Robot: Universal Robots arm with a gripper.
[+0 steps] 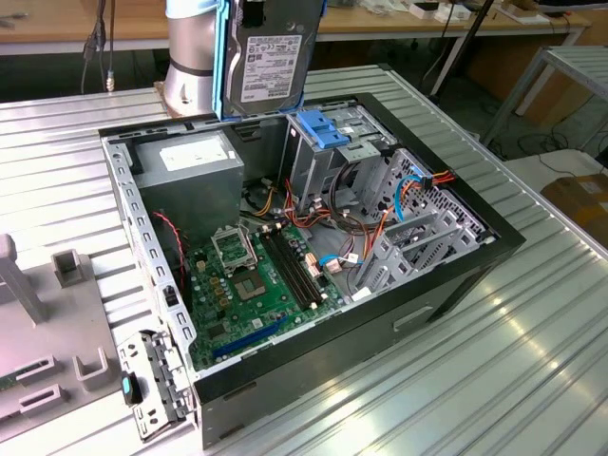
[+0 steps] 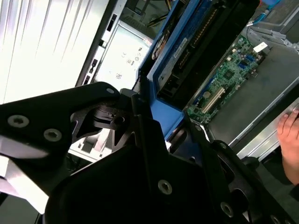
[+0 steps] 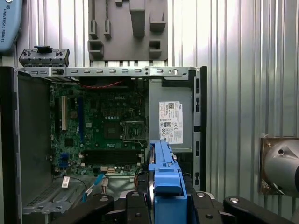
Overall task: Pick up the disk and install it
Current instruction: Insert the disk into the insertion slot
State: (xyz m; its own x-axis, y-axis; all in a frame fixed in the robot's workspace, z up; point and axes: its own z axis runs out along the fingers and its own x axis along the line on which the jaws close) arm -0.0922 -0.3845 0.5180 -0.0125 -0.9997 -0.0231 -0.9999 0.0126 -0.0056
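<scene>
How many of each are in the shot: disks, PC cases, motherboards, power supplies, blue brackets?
disk: 1, held in the gripper above the case
open PC case: 1
motherboard: 1
power supply: 1
light-blue brackets: 2
Total: 6

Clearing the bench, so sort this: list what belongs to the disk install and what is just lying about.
Job:
disk, held in the gripper
open computer case

Lying about:
grey fixture plate
cardboard box
a person's hand
</scene>
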